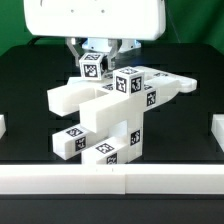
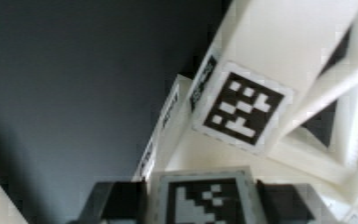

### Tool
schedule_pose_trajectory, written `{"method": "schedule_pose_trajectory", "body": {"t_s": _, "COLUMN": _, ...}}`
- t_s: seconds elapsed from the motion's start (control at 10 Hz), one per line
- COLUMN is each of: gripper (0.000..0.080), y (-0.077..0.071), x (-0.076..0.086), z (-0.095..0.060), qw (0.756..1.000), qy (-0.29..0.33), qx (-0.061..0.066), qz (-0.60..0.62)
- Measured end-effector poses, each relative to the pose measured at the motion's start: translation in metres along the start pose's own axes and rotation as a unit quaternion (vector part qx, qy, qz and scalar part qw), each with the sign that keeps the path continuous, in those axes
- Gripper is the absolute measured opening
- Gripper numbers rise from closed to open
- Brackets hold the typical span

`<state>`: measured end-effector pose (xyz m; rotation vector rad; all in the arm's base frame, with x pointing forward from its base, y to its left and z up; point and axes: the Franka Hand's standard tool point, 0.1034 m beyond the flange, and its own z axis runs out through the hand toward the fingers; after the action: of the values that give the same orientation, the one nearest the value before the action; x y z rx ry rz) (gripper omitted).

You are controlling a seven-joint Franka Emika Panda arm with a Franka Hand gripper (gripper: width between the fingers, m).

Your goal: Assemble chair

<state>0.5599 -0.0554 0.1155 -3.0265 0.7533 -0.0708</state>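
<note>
On the black table (image 1: 25, 95), tool (image 1: 93, 62) nearly closed, gripping a tagged piece (image 1: 94, 67) atop the chair (image 1: 105, 115), its long bars running diagonally.

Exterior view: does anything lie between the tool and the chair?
Nothing: the tool comes down onto a small tagged piece at the chair's top; no gap shows in the exterior view.
</note>
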Motion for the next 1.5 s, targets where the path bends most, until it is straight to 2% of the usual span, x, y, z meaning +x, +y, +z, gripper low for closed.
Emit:
{"method": "schedule_pose_trajectory", "body": {"t_s": 0.6, "gripper": 0.0288, "y": -0.0032, "x": -0.0012, "z": 0.0002, "qw": 0.983, "qy": -0.001, "qx": 0.002, "qz": 0.184}}
{"method": "schedule_pose_trajectory", "body": {"t_s": 0.9, "gripper": 0.0288, "y": -0.0036, "x": -0.0014, "z": 0.0004, "qw": 0.979, "qy": -0.001, "qx": 0.002, "qz": 0.203}}
{"method": "schedule_pose_trajectory", "body": {"t_s": 1.0, "gripper": 0.0457, "y": -0.0036, "x": -0.0015, "z": 0.0005, "qw": 0.982, "qy": -0.001, "qx": 0.002, "qz": 0.188}}
{"method": "schedule_pose_trajectory", "body": {"t_s": 1.1, "gripper": 0.0585, "y": -0.0057, "x": -0.0009, "z": -0.0005, "qw": 0.984, "qy": 0.0, "qx": 0.0, "qz": 0.176}}
{"method": "schedule_pose_trajectory", "body": {"t_s": 1.2, "gripper": 0.0585, "y": -0.0076, "x": -0.0005, "z": -0.0011, "qw": 0.99, "qy": 0.001, "qx": 0.0, "qz": 0.14}}
{"method": "schedule_pose_trajectory", "body": {"t_s": 1.3, "gripper": 0.0638, "y": -0.0066, "x": -0.0004, "z": -0.0009, "qw": 0.995, "qy": 0.001, "qx": 0.0, "qz": 0.105}}
{"method": "schedule_pose_trajectory", "body": {"t_s": 1.5, "gripper": 0.0647, "y": -0.0063, "x": -0.0002, "z": -0.0009, "qw": 1.0, "qy": 0.001, "qx": 0.0, "qz": 0.022}}
